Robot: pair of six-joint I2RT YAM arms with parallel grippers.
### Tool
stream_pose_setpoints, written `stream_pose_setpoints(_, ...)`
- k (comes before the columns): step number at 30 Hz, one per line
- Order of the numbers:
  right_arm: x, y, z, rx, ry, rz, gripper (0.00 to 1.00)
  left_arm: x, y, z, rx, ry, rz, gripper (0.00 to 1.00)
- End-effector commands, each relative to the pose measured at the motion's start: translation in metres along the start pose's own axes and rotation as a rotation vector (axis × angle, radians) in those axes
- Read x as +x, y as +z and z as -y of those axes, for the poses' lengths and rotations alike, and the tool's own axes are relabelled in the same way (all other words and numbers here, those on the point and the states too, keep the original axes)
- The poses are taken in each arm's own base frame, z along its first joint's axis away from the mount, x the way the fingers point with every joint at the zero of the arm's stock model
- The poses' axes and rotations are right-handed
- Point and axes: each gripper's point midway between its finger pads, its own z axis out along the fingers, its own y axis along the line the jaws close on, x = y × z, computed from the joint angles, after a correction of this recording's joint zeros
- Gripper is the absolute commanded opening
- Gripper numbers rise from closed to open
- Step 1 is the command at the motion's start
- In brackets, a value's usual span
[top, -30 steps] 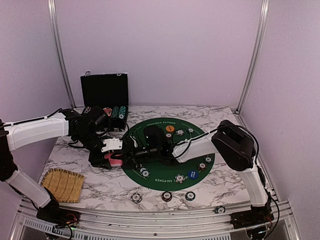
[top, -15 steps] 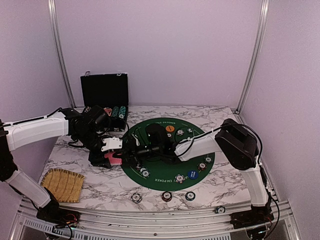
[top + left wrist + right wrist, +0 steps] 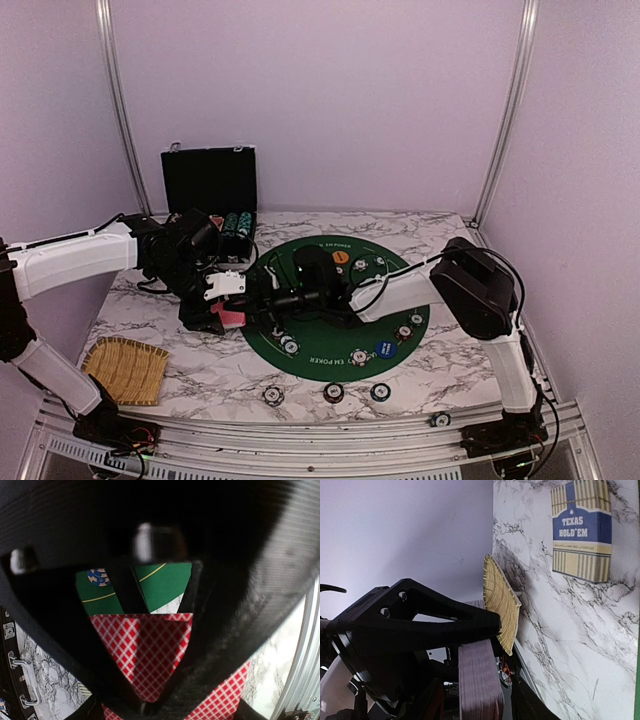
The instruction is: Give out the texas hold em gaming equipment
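Observation:
A deck of red-backed playing cards (image 3: 232, 317) (image 3: 145, 650) sits in my left gripper (image 3: 222, 303) at the left edge of the round green poker mat (image 3: 330, 350). My right gripper (image 3: 262, 300) reaches in from the right, its jaws astride the same deck (image 3: 477, 680). One finger (image 3: 420, 622) lies at the deck's end, and a gap shows beside the other finger (image 3: 532, 705). Striped poker chips (image 3: 288, 344) (image 3: 98, 576), an orange button (image 3: 340, 257) and a blue button (image 3: 384, 348) lie on the mat.
More chips (image 3: 333, 392) sit in a row near the front edge. The open black chip case (image 3: 210, 185) stands at the back left. A woven straw mat (image 3: 125, 370) (image 3: 500, 600) lies front left. A blue Texas Hold'em card box (image 3: 580, 530) rests on the marble.
My right gripper has risen a little at the deck and its jaws have widened. The left gripper and cards have lifted slightly.

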Motion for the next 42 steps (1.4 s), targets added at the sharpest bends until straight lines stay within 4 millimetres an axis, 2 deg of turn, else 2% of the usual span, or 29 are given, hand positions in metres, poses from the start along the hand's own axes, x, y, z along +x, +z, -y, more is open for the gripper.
stream_pose_setpoints(1, -0.004, 0.003, -0.012, -0.059, -0.006, -0.005, 0.45, -0.01, -0.006, 0.001, 0.02, -0.017, 0.034, 0.34)
stream_pose_setpoints(7, -0.003, 0.009, -0.02, -0.092, -0.003, -0.023, 0.18, -0.012, -0.007, -0.002, 0.013, -0.031, 0.034, 0.34)
stream_pose_setpoints(10, -0.001, 0.007, -0.022, -0.103, -0.001, -0.026, 0.1, -0.011, -0.008, -0.003, 0.005, -0.035, 0.027, 0.36)
stream_pose_setpoints(14, 0.0, 0.004, -0.028, -0.151, 0.007, -0.023, 0.01, -0.011, -0.007, -0.001, 0.014, -0.041, 0.033, 0.56)
stream_pose_setpoints(18, 0.002, 0.003, -0.029, -0.173, 0.013, -0.027, 0.0, -0.015, -0.01, 0.001, 0.022, -0.04, 0.058, 0.64)
stream_pose_setpoints(30, 0.007, -0.001, -0.033, -0.217, 0.012, -0.035, 0.0, -0.021, -0.018, 0.012, 0.061, -0.028, 0.128, 0.77)
stream_pose_setpoints(35, 0.007, -0.002, -0.031, -0.213, 0.011, -0.032, 0.0, -0.016, -0.016, 0.012, 0.062, -0.018, 0.118, 0.75)
stream_pose_setpoints(42, 0.006, 0.001, -0.022, -0.145, -0.002, -0.029, 0.0, -0.018, -0.022, 0.01, 0.064, -0.014, 0.142, 0.62)
